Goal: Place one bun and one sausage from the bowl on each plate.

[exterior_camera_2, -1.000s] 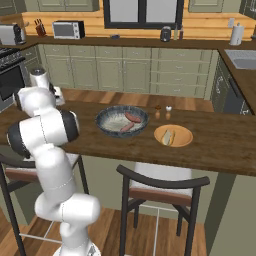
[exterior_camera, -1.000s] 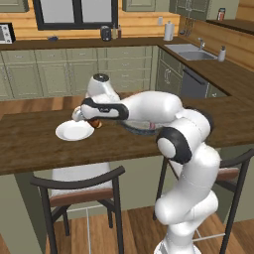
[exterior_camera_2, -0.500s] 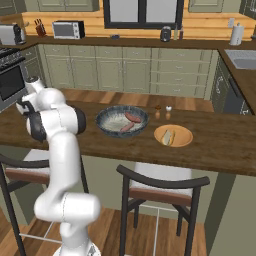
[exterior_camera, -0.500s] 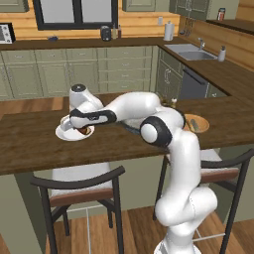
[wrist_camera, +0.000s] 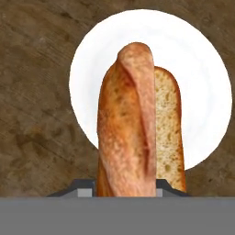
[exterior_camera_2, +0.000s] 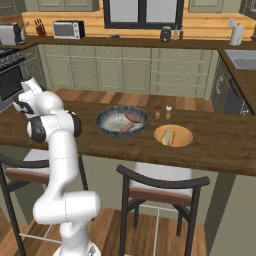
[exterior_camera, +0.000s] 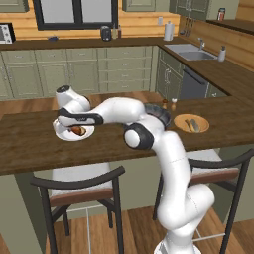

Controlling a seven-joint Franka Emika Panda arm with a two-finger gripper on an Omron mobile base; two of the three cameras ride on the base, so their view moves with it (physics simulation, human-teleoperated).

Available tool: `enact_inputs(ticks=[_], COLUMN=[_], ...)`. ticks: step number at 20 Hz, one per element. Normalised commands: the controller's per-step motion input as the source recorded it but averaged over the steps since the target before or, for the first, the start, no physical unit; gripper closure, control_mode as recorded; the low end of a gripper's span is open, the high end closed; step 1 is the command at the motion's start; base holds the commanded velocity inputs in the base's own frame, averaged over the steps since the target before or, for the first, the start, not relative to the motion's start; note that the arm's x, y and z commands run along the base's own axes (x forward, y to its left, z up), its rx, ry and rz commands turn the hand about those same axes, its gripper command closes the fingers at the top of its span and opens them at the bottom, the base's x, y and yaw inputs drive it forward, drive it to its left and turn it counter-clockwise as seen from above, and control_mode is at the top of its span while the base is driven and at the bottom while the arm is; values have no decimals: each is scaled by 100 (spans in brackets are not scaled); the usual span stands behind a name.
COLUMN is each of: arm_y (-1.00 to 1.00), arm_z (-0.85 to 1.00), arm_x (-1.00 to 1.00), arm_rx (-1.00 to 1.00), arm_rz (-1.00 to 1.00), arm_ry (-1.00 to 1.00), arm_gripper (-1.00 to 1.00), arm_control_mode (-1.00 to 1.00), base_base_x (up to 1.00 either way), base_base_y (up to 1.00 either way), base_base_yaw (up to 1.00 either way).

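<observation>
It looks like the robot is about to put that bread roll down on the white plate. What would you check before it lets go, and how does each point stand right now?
1. Bun held in the gripper: ok, jaws shut on it.
2. Bun over the white plate: ok, the plate lies right behind it in the hand view.
3. White plate free to take the bun: ok in the hand view, its visible part is bare.
4. Bun low enough to drop safely: cannot tell; the left base view suggests it is close to the plate.
5. Orange plate already served: ok, it holds a bun and something slim beside it.
6. Sausages left in the bowl: ok, two.
</observation>
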Motion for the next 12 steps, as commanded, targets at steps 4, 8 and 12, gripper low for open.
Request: enact_inputs(ticks=[4, 8, 12], arm_y=[-38, -34, -8], arm_z=[-60, -23, -16], arm_x=[17, 31, 18], arm_rx=[2, 13, 17], arm_rz=[2, 2, 7], arm_ry=[-13, -23, -19], arm_gripper=[100, 100, 100], arm_control_mode=[-100, -100, -100], base_base_x=[0, 0, 0], base_base_y=[0, 0, 0], base_base_yaw=[0, 0, 0])
